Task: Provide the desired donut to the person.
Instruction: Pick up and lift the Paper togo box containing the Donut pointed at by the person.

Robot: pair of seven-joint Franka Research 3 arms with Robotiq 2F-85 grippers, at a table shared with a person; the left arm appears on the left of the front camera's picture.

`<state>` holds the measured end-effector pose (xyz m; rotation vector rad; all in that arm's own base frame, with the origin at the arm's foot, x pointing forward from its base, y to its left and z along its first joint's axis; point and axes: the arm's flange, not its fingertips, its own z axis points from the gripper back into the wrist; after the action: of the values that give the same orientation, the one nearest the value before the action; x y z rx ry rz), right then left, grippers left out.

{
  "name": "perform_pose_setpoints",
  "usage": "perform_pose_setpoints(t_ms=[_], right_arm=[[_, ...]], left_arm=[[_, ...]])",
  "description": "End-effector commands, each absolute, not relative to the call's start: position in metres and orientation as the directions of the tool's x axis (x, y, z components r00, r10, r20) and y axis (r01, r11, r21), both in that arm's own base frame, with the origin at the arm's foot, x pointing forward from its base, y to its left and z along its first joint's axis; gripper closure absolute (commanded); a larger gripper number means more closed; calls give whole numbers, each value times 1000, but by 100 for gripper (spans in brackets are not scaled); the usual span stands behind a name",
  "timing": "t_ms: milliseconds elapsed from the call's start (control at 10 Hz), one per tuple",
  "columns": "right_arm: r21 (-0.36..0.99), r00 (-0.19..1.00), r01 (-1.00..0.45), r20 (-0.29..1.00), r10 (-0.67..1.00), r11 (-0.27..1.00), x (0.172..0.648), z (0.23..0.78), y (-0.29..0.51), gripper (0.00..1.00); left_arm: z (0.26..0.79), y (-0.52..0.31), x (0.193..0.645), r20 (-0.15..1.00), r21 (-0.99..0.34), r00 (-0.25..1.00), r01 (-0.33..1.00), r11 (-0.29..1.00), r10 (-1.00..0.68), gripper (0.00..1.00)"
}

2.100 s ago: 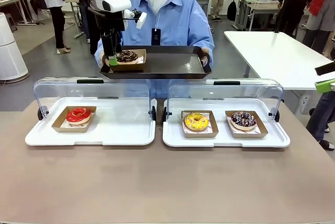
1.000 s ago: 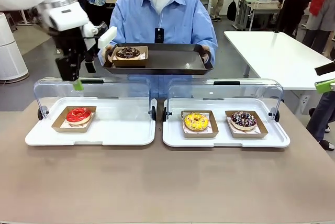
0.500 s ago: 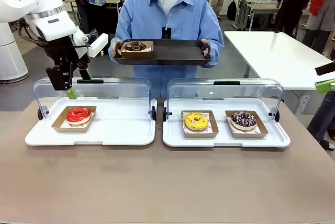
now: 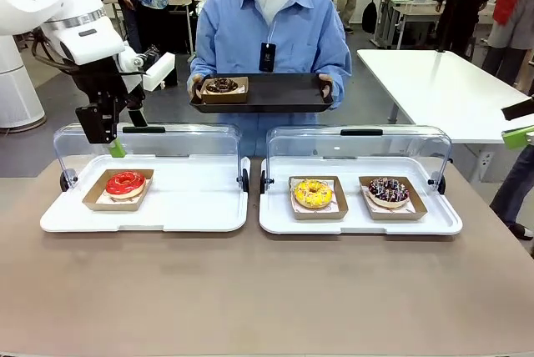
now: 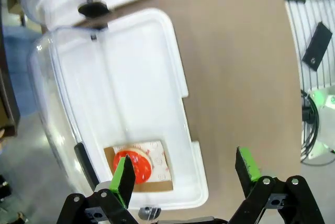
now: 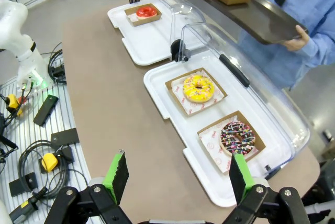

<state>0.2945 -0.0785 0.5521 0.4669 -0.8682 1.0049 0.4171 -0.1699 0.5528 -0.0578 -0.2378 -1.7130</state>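
While the chocolate donut (image 4: 222,85) sits on the person's (image 4: 275,32) tray (image 4: 284,94), my left hand (image 5: 183,167), spread apart and empty, hovers by the clear lid (image 4: 146,144); a careless swing could clip it.

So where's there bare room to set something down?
The table in front of the trays is bare. The left tray is free beside the red donut, the dark tray beside the chocolate donut. The right tray is crowded: yellow donut, sprinkled donut.
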Motion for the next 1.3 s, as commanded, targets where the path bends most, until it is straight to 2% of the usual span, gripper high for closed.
perform_pose_setpoints(t_ms=[0, 200, 300, 500, 800, 1000, 1200], right_arm=[[-42, 238, -881, 821, 519, 472, 297, 552, -78, 0], [-42, 238, -881, 821, 519, 472, 297, 552, -78, 0], [-42, 238, -881, 821, 519, 472, 297, 552, -78, 0], [-42, 238, -881, 821, 519, 472, 297, 552, -78, 0], [-42, 238, -881, 821, 519, 472, 297, 552, -78, 0], [-42, 238, -881, 821, 519, 472, 297, 552, -78, 0], [-42, 238, -881, 821, 519, 472, 297, 552, -78, 0]], left_arm=[[574, -125, 426, 482, 130, -199, 979, -156, -853, 0], [580, -73, 422, 701, 153, -224, 975, -163, -677, 0], [585, -43, 426, 770, 168, -240, 970, -174, -591, 0], [576, 16, 437, 881, 141, -188, 980, -137, -434, 0], [529, 105, 462, 952, 141, -169, 982, -122, -256, 0], [501, 133, 465, 957, 89, -107, 993, -78, -269, 0], [485, 148, 465, 931, 70, -77, 997, -32, -356, 0]])
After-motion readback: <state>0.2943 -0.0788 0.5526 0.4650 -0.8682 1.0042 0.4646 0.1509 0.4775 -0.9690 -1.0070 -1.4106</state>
